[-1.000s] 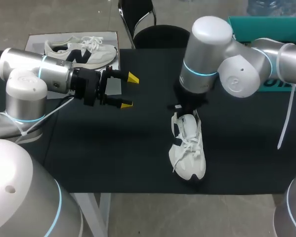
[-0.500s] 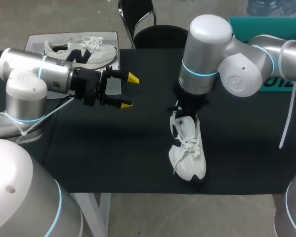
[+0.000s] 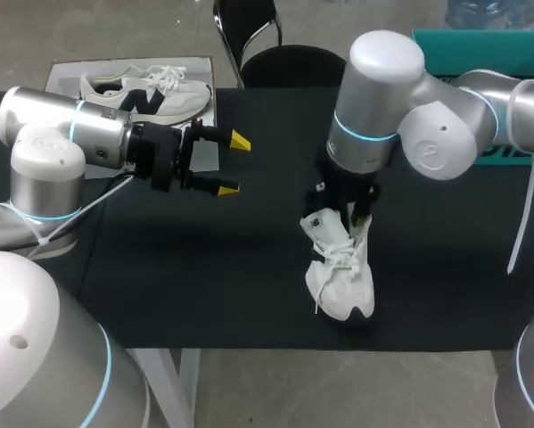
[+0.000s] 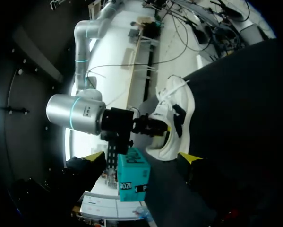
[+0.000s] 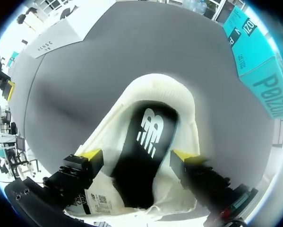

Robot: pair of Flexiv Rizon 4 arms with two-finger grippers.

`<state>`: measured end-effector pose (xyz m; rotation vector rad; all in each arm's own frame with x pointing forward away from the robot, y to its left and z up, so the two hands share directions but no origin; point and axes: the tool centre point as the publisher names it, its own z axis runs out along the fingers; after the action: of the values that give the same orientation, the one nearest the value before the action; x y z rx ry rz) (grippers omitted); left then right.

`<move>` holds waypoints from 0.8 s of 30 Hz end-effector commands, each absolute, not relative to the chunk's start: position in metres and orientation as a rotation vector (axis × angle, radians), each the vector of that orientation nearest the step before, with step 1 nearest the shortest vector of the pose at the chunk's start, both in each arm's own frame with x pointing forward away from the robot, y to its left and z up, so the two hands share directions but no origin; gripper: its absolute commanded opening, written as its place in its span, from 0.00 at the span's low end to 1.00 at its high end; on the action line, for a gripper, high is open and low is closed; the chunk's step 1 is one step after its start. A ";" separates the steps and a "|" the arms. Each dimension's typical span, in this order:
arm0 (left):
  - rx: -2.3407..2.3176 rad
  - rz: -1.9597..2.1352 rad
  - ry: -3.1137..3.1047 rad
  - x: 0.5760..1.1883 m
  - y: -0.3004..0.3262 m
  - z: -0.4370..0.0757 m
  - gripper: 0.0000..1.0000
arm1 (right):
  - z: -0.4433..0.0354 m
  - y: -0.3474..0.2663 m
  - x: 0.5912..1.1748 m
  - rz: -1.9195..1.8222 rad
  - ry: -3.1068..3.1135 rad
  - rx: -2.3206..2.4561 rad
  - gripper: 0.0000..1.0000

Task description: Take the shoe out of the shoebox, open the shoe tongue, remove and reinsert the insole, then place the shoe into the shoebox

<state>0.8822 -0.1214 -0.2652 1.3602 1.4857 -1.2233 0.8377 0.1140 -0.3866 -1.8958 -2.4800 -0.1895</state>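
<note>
Right gripper point(image 5: 137, 158) is clamped across the white shoe point(image 3: 342, 267) near the worktop's front edge, with the black logo-printed insole point(image 5: 148, 137) inside. Left gripper point(image 3: 233, 164) hangs wide open. Teal box point(image 3: 480, 49) at the back right corner, contents hidden.

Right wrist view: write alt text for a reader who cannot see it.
A white shoe sits at the right end effector, its opening showing a black insole. Behind it lies the grey table, with a teal box off to one side.
</note>
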 end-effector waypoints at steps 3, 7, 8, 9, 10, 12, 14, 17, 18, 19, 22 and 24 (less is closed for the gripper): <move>1.362 -1.223 1.486 0.883 -0.122 -0.265 1.00 | -0.368 0.106 0.839 -0.218 -2.503 -1.914 1.00; 1.362 -1.223 1.486 0.883 -0.122 -0.265 1.00 | -0.357 0.106 0.843 -0.239 -2.522 -1.919 1.00; 1.362 -1.223 1.486 0.883 -0.122 -0.265 1.00 | -0.355 0.105 0.845 -0.245 -2.525 -1.920 1.00; 1.362 -1.223 1.486 0.883 -0.122 -0.265 1.00 | -0.352 0.105 0.846 -0.249 -2.531 -1.920 1.00; 1.362 -1.223 1.486 0.883 -0.122 -0.265 1.00 | -0.349 0.106 0.847 -0.251 -2.538 -1.919 1.00; 1.362 -1.223 1.486 0.883 -0.122 -0.265 1.00 | -0.343 0.107 0.850 -0.252 -2.551 -1.918 1.00; 1.362 -1.223 1.486 0.883 -0.122 -0.265 1.00 | -0.338 0.107 0.851 -0.256 -2.558 -1.920 1.00; 1.362 -1.223 1.486 0.883 -0.122 -0.265 1.00 | -0.331 0.107 0.850 -0.254 -2.569 -1.923 1.00; 1.362 -1.223 1.486 0.883 -0.122 -0.265 1.00 | -0.330 0.106 0.849 -0.250 -2.572 -1.924 1.00; 1.362 -1.223 1.486 0.883 -0.122 -0.265 1.00 | -0.328 0.106 0.848 -0.244 -2.576 -1.925 1.00; 1.362 -1.223 1.486 0.883 -0.122 -0.265 1.00 | -0.321 0.107 0.843 -0.228 -2.584 -1.926 1.00; 1.362 -1.223 1.486 0.883 -0.122 -0.265 1.00 | -0.317 0.105 0.841 -0.225 -2.586 -1.930 1.00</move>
<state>0.8822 -0.1214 -0.2652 1.3602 1.4856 -1.2234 0.8467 0.1075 -0.3255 -1.9202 -2.5797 -0.2246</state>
